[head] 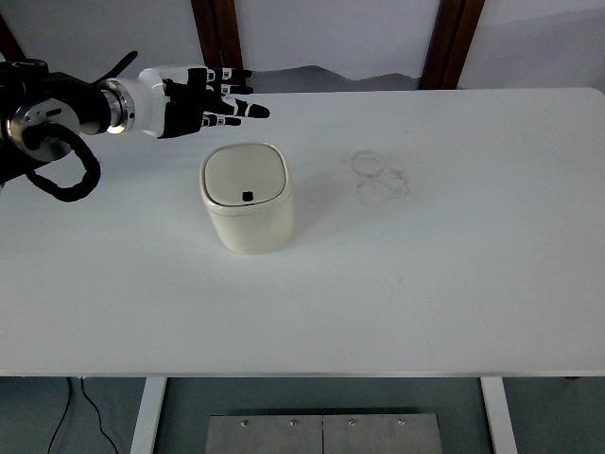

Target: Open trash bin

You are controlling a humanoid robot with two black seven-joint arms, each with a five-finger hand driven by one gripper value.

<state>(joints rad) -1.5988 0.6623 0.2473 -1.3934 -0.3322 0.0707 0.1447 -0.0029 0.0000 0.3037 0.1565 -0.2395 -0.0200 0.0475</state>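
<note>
A small cream trash bin (247, 199) with a rounded square lid stands upright on the white table (425, 274), left of centre. Its lid lies flat and closed, with a small black button near the front edge. My left hand (210, 102) reaches in from the left, fingers stretched out flat and spread, holding nothing. It hovers above and behind the bin's far edge, apart from the lid. The right arm is out of view.
Faint ring-shaped smudges (379, 176) mark the tabletop right of the bin. Two dark wooden posts (216, 38) stand behind the table's far edge. A cable loop from my left arm (66, 180) hangs over the table's left side.
</note>
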